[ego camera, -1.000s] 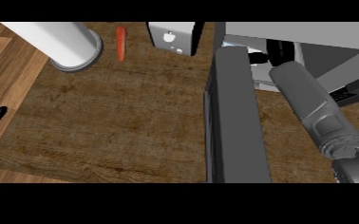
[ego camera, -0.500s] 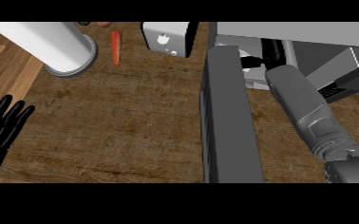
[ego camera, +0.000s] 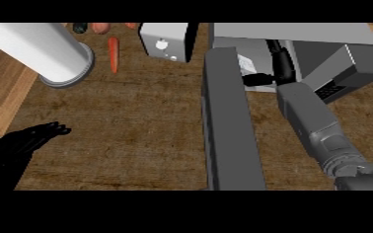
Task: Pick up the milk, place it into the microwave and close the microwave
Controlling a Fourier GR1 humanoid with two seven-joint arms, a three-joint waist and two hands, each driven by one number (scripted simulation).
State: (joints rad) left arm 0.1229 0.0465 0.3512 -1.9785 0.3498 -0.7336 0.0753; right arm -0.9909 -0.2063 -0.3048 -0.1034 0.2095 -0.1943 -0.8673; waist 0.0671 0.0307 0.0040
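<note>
The microwave (ego camera: 291,32) stands at the right with its grey door (ego camera: 229,123) swung open toward me. My right forearm reaches into the opening. My right hand (ego camera: 280,64) is inside, with fingers and thumb open, letting go of the white milk carton (ego camera: 246,65); only a small part of the carton shows beside the door. My left hand (ego camera: 29,142) shows at the lower left edge above the counter, open and holding nothing.
A tall white cylinder (ego camera: 40,49) stands at the upper left. A carrot (ego camera: 113,61) lies beside it, a small white-and-grey appliance (ego camera: 167,40) stands at the back, and a few vegetables (ego camera: 100,27) lie along the back edge. The wooden counter (ego camera: 131,128) fills the middle.
My left hand has come up into view at the lower left. My right forearm has begun to draw back out of the microwave, leaving the carton inside. The door has not moved.
</note>
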